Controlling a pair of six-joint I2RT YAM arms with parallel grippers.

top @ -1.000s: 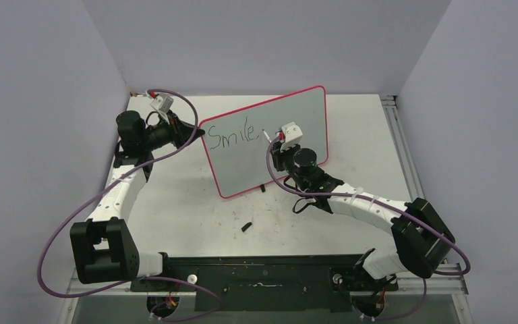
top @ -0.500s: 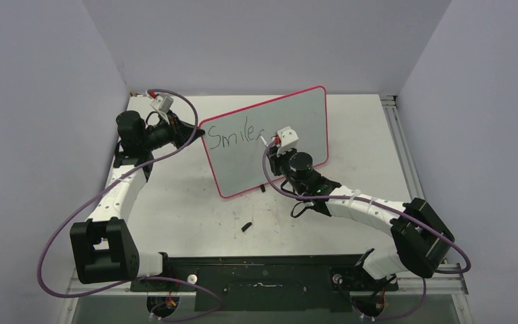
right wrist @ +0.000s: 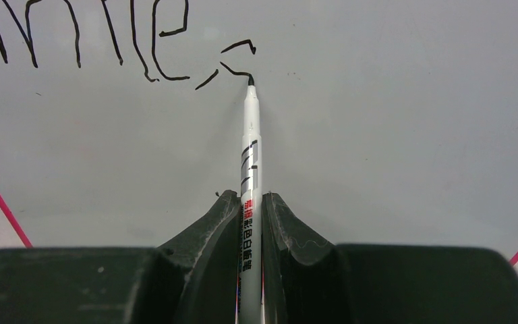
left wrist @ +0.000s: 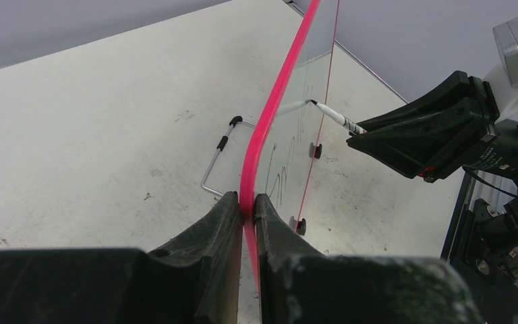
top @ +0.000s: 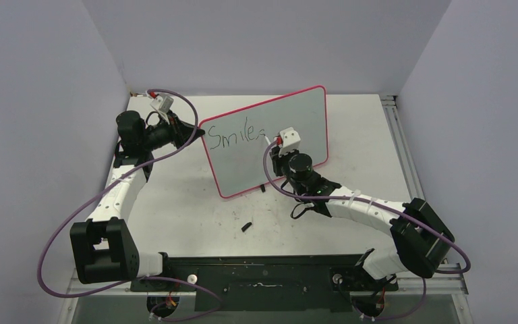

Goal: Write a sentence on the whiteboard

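Whiteboard (top: pixel 243 169) stands propped on desk (top: pixel 189 209), centre-far. "Smile" is written, w/ a new mark begun just right of it. Right tool (right wrist: pixel 249 197) clamps marker (right wrist: pixel 250 135), tip touching board. Left tool (left wrist: pixel 248 199) pinches board's left rim. Approx. one word done; rest of sentence prob. left.

Plain lilac walls (top: pixel 263 40), scuffed white tabletop (top: pixel 189 202)

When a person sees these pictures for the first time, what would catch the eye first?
First, the whiteboard with its pink-red rim, standing in the middle of the table, with the black word "Smile" across its upper left. Next, the right gripper holds a marker whose tip touches the board just after that word. The left gripper pinches the board's left edge.
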